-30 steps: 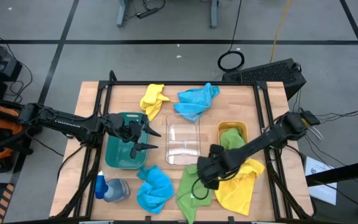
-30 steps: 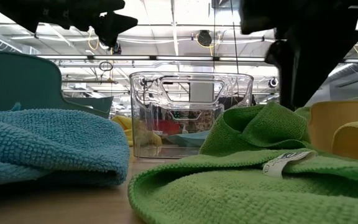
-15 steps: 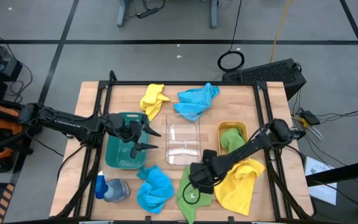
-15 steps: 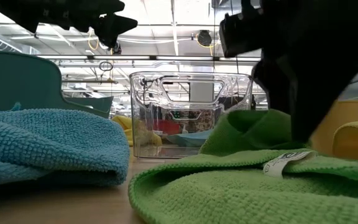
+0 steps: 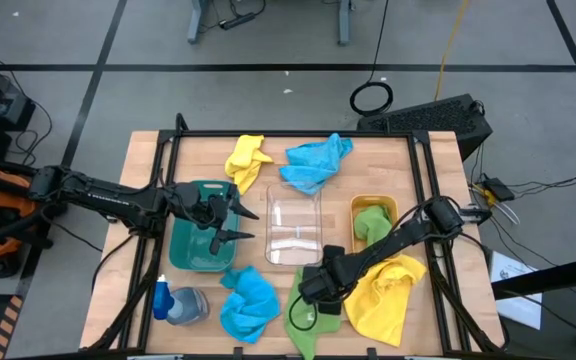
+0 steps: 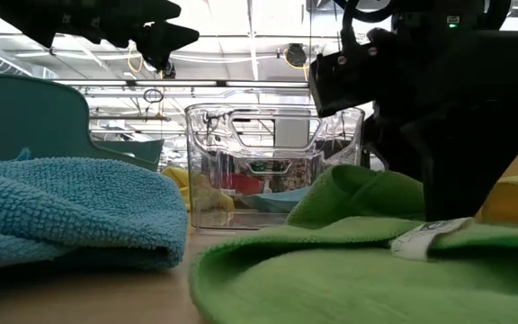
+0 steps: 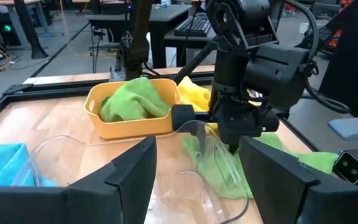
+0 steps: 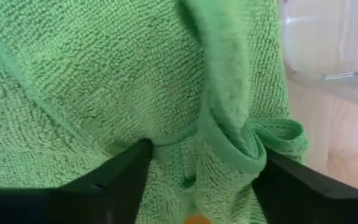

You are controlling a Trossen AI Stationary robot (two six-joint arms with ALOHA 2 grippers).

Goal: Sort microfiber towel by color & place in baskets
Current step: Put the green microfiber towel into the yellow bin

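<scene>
As the high view looks straight down, the right tool (image 5: 313, 296) is low over the green towel (image 5: 303, 325) at six o'clock on the wooden table (image 5: 388, 150), its fingers spread astride a raised fold of the cloth. The left tool (image 5: 236, 222) hovers with fingers apart over the dark green basket (image 5: 190, 250) at nine o'clock, gripping nothing. The clear basket (image 5: 294, 228) sits at the centre and the orange-yellow basket (image 5: 374, 221), at three o'clock, holds a second green towel (image 5: 371, 222). A yellow towel (image 5: 245, 158) and a blue towel (image 5: 313, 162) lie near twelve o'clock; another blue towel (image 5: 247, 303) lies at seven o'clock beside a spray bottle (image 5: 174, 301), and another yellow towel (image 5: 381, 298) lies at five o'clock (partly under the right arm).

In the low view the right tool (image 6: 439, 193) presses down onto the green towel (image 6: 349, 270), with the clear basket (image 6: 250, 166) behind and a blue towel (image 6: 70, 211) at nine o'clock.

The left wrist view shows the orange-yellow basket (image 7: 132, 121) with its green towel (image 7: 132, 99), and the right tool (image 7: 235, 134) on the green towel (image 7: 291, 165) just beside the clear basket (image 7: 219, 168).

The right wrist view is filled by the green towel (image 8: 135, 81), a ridge of it standing between the two spread fingers (image 8: 114, 174).
</scene>
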